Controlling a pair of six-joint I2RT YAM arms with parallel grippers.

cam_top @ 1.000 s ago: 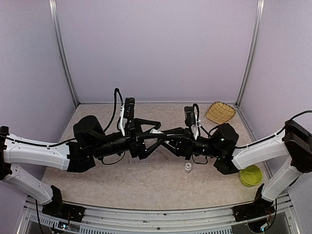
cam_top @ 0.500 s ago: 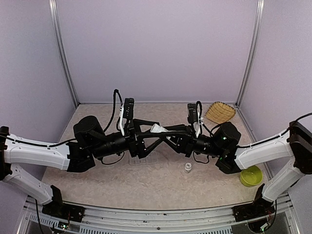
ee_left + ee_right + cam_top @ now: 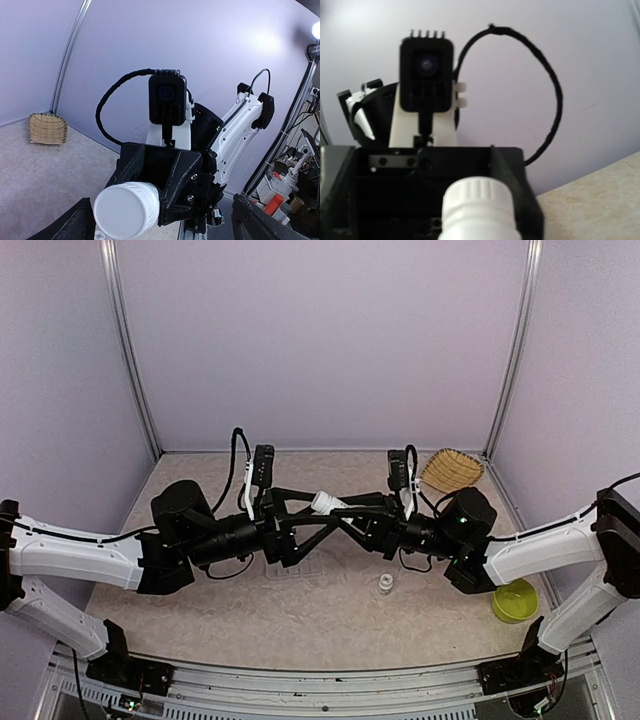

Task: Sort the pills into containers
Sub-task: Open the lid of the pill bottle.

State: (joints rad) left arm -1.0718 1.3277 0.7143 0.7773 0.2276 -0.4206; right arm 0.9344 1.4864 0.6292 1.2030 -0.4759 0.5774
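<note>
- Both arms meet in mid-air over the table centre, well above the surface, wrists nose to nose.
- R gripper (image 3: 348, 512): clenched on a white bottle (image 3: 127, 210), held roughly level w/ its ribbed cap toward the L arm.
- L gripper (image 3: 320, 516): released, jaws spread wide. Its fingers (image 3: 75, 226) stand either side of the cap w/ a gap each side, not touching.
- Room to move: v. little betw. the two wrists. There is open air above them and back toward the rear wall.
- Edges: metal corner post (image 3: 130, 350) at rear L, a matching one at rear R. Front rail (image 3: 330, 688) runs along the near edge by the arm bases.
- Woven basket (image 3: 452, 470) sits in the far R corner, close to the R wrist cam in the top view.
- Lime bowl (image 3: 514, 600) is at the R edge, partly under the R forearm.
- Small clear vial-like item (image 3: 385, 584) stands upright on the table below the R wrist, apart from the rest.
- Clear container (image 3: 288, 575): only a faint outline, flat on the table under the L wrist. Can't tell if the lid is up or down.
- Pills: too small to make out in any view.
- Table (image 3: 330, 630): beige mottled surface. Plain lilac walls on three sides.
</note>
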